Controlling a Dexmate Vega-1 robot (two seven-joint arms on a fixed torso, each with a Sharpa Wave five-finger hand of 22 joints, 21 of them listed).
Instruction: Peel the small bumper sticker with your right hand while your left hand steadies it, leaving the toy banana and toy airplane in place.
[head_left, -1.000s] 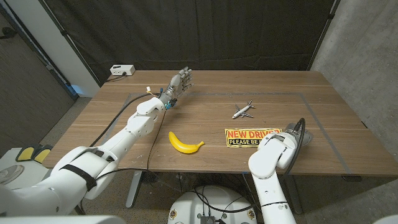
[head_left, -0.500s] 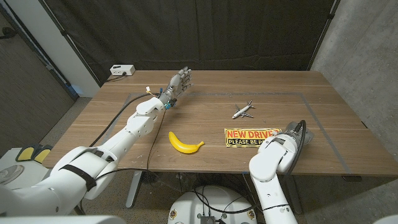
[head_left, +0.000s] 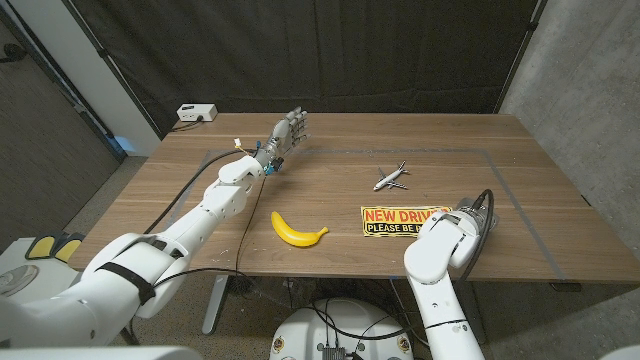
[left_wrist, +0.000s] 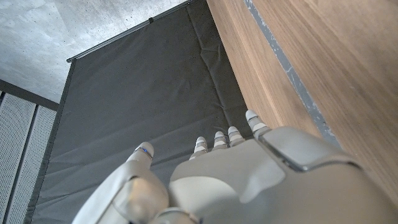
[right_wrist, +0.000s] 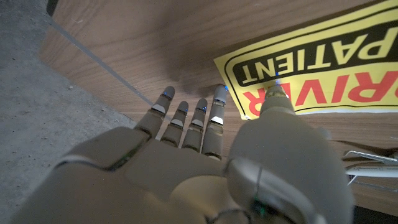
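The yellow bumper sticker (head_left: 405, 221) with red and black lettering lies flat near the table's front edge, right of centre. A toy banana (head_left: 298, 230) lies to its left, and a small white toy airplane (head_left: 391, 177) sits just behind it. My right forearm (head_left: 445, 250) covers the sticker's right end. In the right wrist view my right hand (right_wrist: 205, 130) hovers with its fingers stretched out and apart, holding nothing. Its thumb tip is over the corner of the sticker (right_wrist: 323, 68). My left hand (head_left: 290, 128) is raised far back left, fingers spread, well away from the sticker.
A white box (head_left: 197, 112) with a cable sits at the table's far left corner. Grey tape lines (head_left: 500, 170) mark a rectangle on the wooden top. A black curtain (left_wrist: 155, 93) hangs behind the table, with a concrete wall to the right.
My right forearm has edged slightly to the right near the sticker's end. The left arm, banana, airplane and sticker have not moved.
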